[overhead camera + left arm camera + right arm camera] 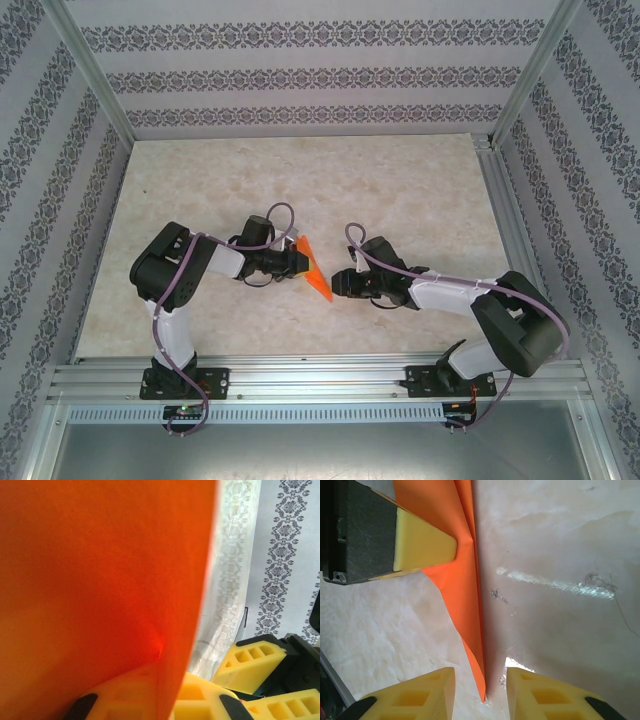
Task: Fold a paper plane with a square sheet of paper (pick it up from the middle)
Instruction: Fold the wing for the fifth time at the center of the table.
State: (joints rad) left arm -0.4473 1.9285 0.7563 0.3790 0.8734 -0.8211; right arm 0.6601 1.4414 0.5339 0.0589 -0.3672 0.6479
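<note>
Here, over the pale table (300,180), the bright orange paper plane (312,268) is held on edge, folded to a sharp point with one crease. It is pinched tight by the left gripper (298,262). The right gripper (480,685) is seen partly open around the point, both arms bent inward.

The left arm (175,285) and right arm (500,320) look alike: bulky black joints with white shells between them. A lilac cable (293,222) trails back from behind the left gripper (298,262), and another from behind the right gripper (338,283). The fingers (555,697) are yellow wedges with rectangular moulded hollows and black patches at the outer corners.
</note>
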